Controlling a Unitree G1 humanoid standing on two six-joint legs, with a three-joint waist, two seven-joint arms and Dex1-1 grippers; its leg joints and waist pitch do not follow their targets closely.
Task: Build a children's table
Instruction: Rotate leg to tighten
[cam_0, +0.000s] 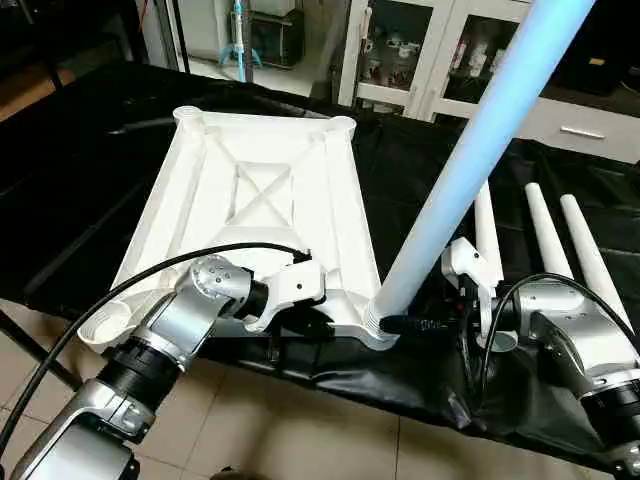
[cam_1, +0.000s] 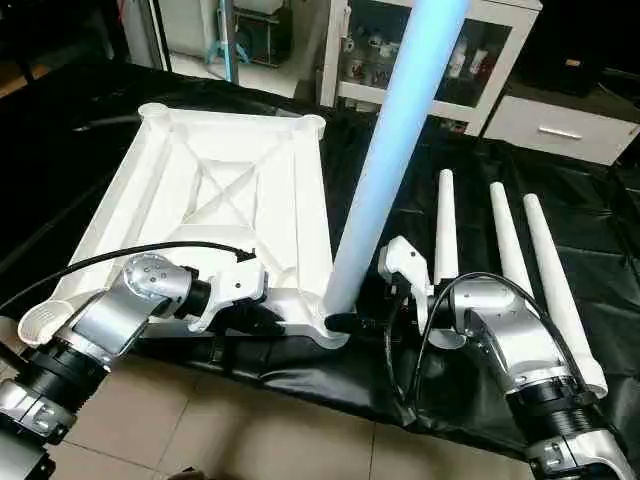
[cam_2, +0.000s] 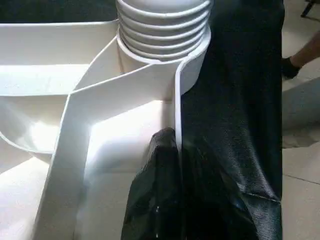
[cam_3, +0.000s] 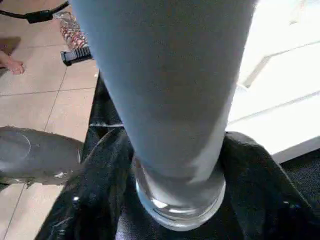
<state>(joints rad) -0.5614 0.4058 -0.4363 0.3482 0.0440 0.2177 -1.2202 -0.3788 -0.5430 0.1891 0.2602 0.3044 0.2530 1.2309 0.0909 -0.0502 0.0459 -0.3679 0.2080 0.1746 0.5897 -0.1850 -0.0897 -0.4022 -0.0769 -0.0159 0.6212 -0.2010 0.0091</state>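
Observation:
The children's table top (cam_0: 250, 190) lies upside down on the black cloth, its X-ribbed underside facing up. One white leg (cam_0: 470, 160) stands upright in the near right corner socket, and its threaded end (cam_2: 162, 25) sits in the lobe. My left gripper (cam_0: 312, 325) is shut on the top's near rim just left of that corner, with a black finger (cam_2: 160, 170) pressed against the inside of the rim wall. My right gripper (cam_0: 408, 323) is at the base of the upright leg (cam_3: 170, 100), reaching in from the right. Three more legs (cam_1: 510, 240) lie side by side on the cloth to the right.
The cloth-covered work table (cam_0: 60, 200) ends just in front of the top's near rim, with tiled floor (cam_0: 300, 430) below. Black cables (cam_0: 130, 285) loop over both forearms. Cabinets (cam_0: 420, 50) stand behind. A person's foot (cam_3: 12, 65) rests on the floor.

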